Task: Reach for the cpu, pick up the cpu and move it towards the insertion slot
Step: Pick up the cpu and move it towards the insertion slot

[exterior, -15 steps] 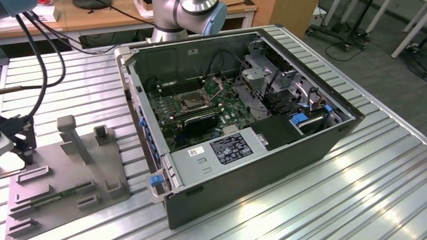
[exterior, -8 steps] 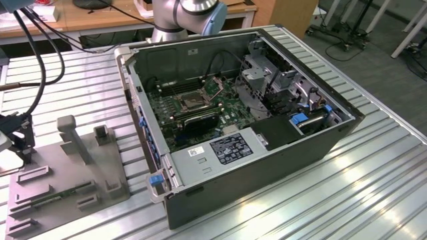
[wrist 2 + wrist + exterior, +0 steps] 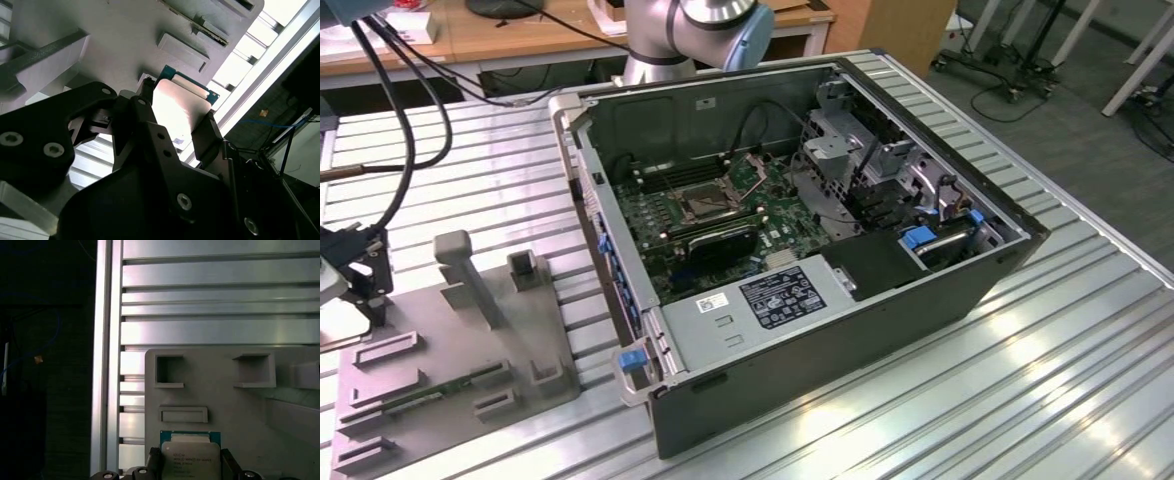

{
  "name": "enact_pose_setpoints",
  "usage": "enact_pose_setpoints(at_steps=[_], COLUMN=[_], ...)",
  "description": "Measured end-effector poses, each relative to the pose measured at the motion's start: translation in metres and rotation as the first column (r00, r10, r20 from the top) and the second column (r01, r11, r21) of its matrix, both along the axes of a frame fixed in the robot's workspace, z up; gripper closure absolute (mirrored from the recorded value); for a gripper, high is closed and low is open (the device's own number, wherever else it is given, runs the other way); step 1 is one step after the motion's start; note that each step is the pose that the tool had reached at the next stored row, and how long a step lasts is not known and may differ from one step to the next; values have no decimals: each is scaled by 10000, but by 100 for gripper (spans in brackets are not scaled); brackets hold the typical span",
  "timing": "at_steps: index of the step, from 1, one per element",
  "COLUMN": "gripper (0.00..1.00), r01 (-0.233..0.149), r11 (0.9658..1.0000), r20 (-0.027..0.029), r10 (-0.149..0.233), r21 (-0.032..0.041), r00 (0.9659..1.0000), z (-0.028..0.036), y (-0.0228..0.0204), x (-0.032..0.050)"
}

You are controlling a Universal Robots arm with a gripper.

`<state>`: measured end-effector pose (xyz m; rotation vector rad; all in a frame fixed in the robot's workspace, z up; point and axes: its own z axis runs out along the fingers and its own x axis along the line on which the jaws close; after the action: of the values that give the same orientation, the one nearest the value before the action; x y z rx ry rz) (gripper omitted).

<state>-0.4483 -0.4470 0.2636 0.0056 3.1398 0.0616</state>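
Well, by the tabletop's (image 3: 1067, 380) edge on the exterior view's left, the gripper (image 3: 176, 120) pinches the cpu (image 3: 191, 461) by two opposite sides at the grey fixture tray (image 3: 454, 350); further right, the insertion slot (image 3: 698, 203) sits in the open computer case (image 3: 854, 340).

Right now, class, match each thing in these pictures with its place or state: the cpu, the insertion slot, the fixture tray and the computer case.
Things:
1. cpu
2. insertion slot
3. fixture tray
4. computer case

Places or states:
A. set on the board inside the case
B. black walls, lying with its upper side open
C. clamped in the gripper, just above the tray
D. grey, at the exterior view's left of the case

Pairs: 1-C, 2-A, 3-D, 4-B
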Motion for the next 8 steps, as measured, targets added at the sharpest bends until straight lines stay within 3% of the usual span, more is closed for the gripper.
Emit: enact_pose_setpoints(at_steps=[8], gripper=[45], r01=[-1], r11=[10000], r20=[-2], r10=[1], r21=[-1], r00=[10000], z=[23], y=[0], x=[2])
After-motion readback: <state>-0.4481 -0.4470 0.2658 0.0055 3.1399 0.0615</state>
